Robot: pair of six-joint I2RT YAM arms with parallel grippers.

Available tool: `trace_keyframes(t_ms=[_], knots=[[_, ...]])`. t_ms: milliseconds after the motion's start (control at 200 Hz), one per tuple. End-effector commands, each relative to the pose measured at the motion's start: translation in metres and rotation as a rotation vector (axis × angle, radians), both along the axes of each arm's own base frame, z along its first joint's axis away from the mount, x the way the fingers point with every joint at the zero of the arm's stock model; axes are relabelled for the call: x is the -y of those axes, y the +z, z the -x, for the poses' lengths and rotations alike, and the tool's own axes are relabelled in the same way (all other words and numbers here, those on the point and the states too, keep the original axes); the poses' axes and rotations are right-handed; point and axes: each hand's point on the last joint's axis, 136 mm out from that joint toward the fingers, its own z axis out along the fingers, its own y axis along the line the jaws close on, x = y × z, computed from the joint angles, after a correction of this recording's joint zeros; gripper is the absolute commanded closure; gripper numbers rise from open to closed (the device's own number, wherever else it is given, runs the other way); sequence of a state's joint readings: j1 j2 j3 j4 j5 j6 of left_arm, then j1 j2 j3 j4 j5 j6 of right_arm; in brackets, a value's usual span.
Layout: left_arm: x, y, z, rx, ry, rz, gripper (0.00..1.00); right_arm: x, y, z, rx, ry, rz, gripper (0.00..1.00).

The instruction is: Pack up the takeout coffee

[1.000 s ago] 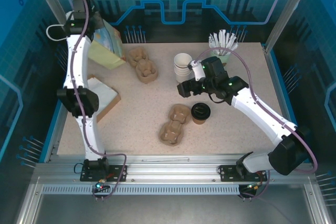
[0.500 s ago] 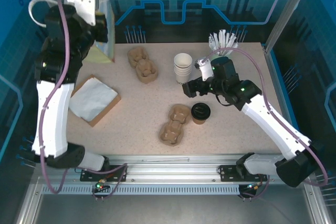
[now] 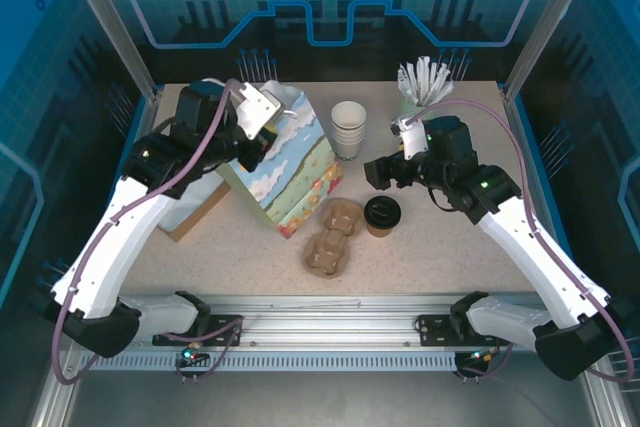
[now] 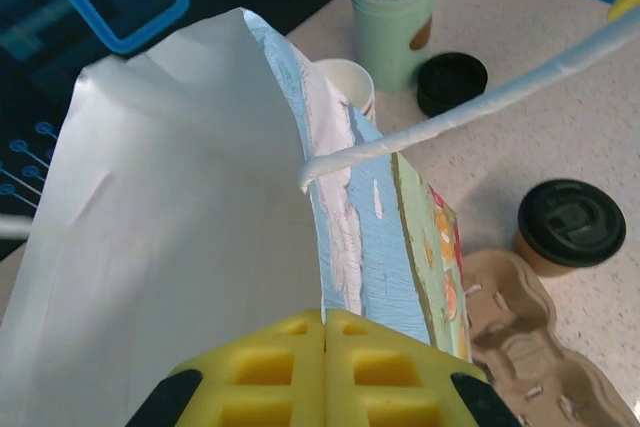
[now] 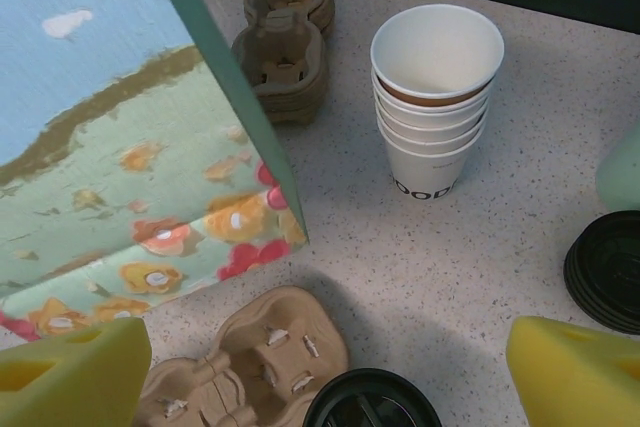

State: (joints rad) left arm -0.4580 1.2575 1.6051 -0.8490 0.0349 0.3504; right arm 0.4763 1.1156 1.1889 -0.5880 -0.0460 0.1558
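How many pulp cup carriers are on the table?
2. One carrier lies beside the takeout coffee; the other carrier sits behind the paper bag, left of the white cups. Nested ones may be hidden.

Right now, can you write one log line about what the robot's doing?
left gripper: shut on paper bag | right gripper: open, near takeout coffee | packed: not yet

The speckled beige table (image 3: 430,257) carries the takeout coffee (image 3: 382,215) at four o'clock from its middle. A pulp cup carrier (image 3: 333,237) lies just beside it at six. Stacked white cups (image 3: 348,129) stand at one and a green stirrer cup (image 4: 392,32) at two.
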Motion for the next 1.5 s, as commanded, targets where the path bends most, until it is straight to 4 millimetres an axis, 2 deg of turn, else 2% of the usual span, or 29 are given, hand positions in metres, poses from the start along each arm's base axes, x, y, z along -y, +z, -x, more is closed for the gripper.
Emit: trace_keyframes(t_ms=[0, 255, 445, 680, 895, 1061, 1156, 1241, 1341, 1411, 1496], knots=[[0.009, -0.012, -0.01, -0.008, -0.012, -0.004, 1.0, 0.005, -0.001, 0.004, -0.005, 0.0, -0.002, 0.07], [0.022, -0.05, -0.028, -0.058, -0.022, 0.001, 1.0, 0.003, -0.004, 0.002, -0.023, 0.002, 0.002, 0.07], [0.027, -0.069, -0.038, -0.09, -0.008, -0.005, 1.0, 0.003, -0.007, 0.002, -0.031, 0.002, 0.001, 0.07], [0.035, -0.083, -0.049, -0.068, 0.008, -0.036, 1.0, 0.004, -0.013, 0.003, -0.043, -0.006, 0.008, 0.07], [0.041, -0.088, -0.058, -0.044, 0.023, -0.074, 1.0, 0.004, -0.017, 0.002, -0.05, -0.007, 0.013, 0.06], [0.048, -0.096, -0.057, -0.05, 0.009, -0.089, 1.0, 0.003, -0.021, 0.0, -0.061, -0.005, 0.01, 0.06], [0.052, -0.098, -0.054, -0.062, 0.0, -0.08, 0.9, 0.002, -0.022, 0.0, -0.063, -0.004, 0.01, 0.06], [0.053, -0.096, -0.051, -0.066, 0.001, -0.06, 0.74, 0.002, -0.022, 0.0, -0.067, -0.004, 0.008, 0.06], [0.054, -0.081, -0.046, -0.064, 0.007, -0.007, 0.53, 0.002, -0.02, 0.001, -0.066, -0.004, 0.004, 0.06], [0.052, -0.068, -0.04, -0.071, 0.028, 0.038, 0.43, 0.002, -0.018, 0.002, -0.064, -0.005, 0.001, 0.06], [0.043, -0.053, -0.03, -0.098, 0.094, 0.101, 0.25, 0.003, -0.016, 0.004, -0.064, -0.008, 0.002, 0.06]])
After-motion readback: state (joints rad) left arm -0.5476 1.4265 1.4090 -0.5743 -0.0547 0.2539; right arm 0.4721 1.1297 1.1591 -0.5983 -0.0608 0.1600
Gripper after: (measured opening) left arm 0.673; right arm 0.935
